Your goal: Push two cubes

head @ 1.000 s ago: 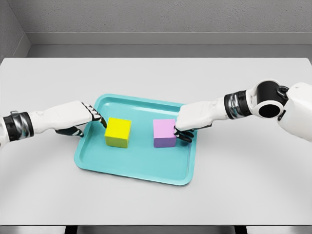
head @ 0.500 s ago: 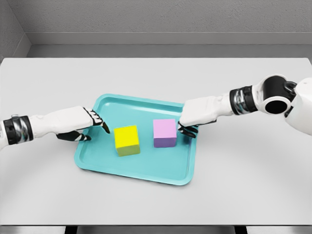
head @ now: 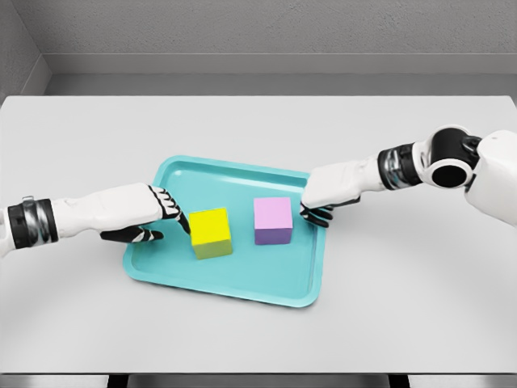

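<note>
A yellow cube (head: 210, 233) and a pink cube (head: 273, 221) sit apart on a teal tray (head: 234, 279) in the head view. My left hand (head: 166, 214) reaches over the tray's left rim, fingers extended, its black fingertips (head: 182, 224) just left of the yellow cube's side. My right hand (head: 319, 206) hovers over the tray's right rim, fingers relaxed, a small gap between it and the pink cube. Neither hand holds anything.
The tray lies mid-table on a wide light grey table (head: 404, 291). A grey wall runs along the table's far edge.
The yellow cube slid right and turned slightly under my left hand's push. My left hand followed it rightward. My right hand drew back from the pink cube, which stayed put.
</note>
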